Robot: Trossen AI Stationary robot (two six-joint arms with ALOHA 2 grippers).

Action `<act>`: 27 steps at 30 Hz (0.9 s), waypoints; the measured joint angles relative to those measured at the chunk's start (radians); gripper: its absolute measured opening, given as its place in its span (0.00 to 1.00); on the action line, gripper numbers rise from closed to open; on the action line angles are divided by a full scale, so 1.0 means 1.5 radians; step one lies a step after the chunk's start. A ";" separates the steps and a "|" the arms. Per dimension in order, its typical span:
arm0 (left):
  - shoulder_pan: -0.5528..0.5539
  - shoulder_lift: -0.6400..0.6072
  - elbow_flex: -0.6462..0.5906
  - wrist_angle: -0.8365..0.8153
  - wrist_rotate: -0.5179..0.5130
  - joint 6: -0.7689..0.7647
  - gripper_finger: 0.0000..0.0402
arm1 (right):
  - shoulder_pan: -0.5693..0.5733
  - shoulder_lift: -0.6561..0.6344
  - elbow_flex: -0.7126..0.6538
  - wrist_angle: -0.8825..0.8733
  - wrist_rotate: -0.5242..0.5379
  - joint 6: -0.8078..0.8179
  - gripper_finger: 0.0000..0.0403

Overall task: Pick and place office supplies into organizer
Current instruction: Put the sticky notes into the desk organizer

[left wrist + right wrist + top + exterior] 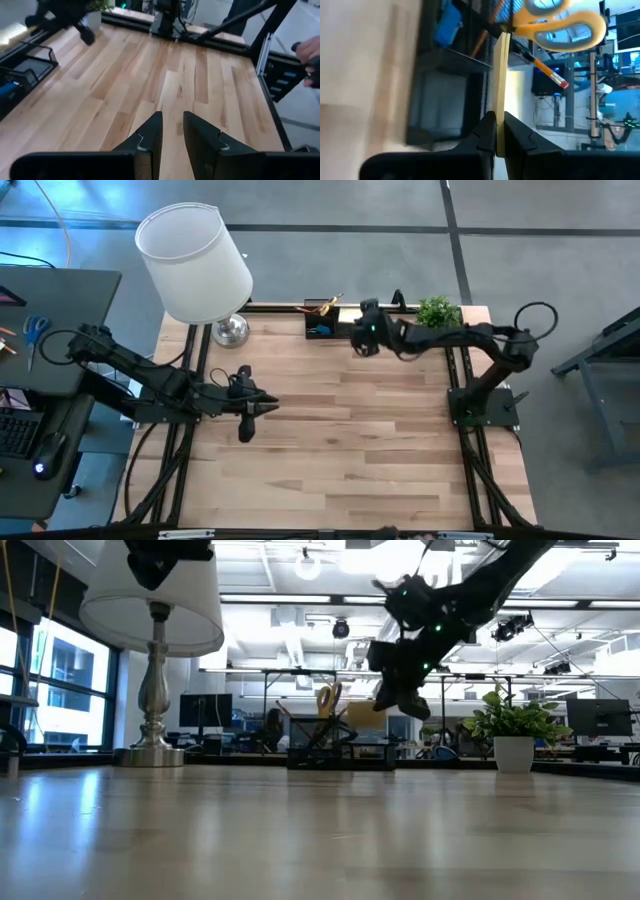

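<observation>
The black mesh organizer (322, 323) stands at the table's far edge. It holds orange-handled scissors (560, 22), pencils (547, 70) and a blue eraser (449, 25). My right gripper (500, 127) hangs at the organizer's right end (358, 337), shut on a yellow sticky-note pad (502, 75), which the low view shows in the air (362, 718). My left gripper (172, 132) hovers over the table's left middle (250, 418). Its fingers stand a narrow gap apart with nothing between them. My right gripper pinches the sticky-note pad by its two flat faces, at the near edge (500, 117), between its two fingers. The pad shows edge-on and reaches away from the fingertips toward the organizer. It is lifted clear of the table, and the fingers slant downward from the table's right side.
A white-shaded lamp (195, 265) stands at the far left and a small potted plant (437, 310) at the far right, just behind my right arm. A dark side desk (40, 380) lies left of the table. A person's hand (307, 52) shows beyond the table's edge.
</observation>
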 joint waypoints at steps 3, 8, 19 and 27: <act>0.000 0.001 -0.001 0.002 0.004 -0.001 0.16 | -0.037 0.021 0.024 -0.010 -0.059 -0.007 0.02; -0.007 0.001 -0.001 0.016 0.034 -0.010 0.16 | -0.078 0.089 0.078 -0.042 -0.114 -0.003 0.02; -0.032 0.001 0.000 0.035 0.030 -0.013 0.17 | -0.106 0.183 0.129 -0.083 -0.117 -0.029 0.02; -0.032 0.001 0.000 0.049 0.029 -0.018 0.17 | -0.126 0.185 0.126 -0.083 -0.163 -0.035 0.06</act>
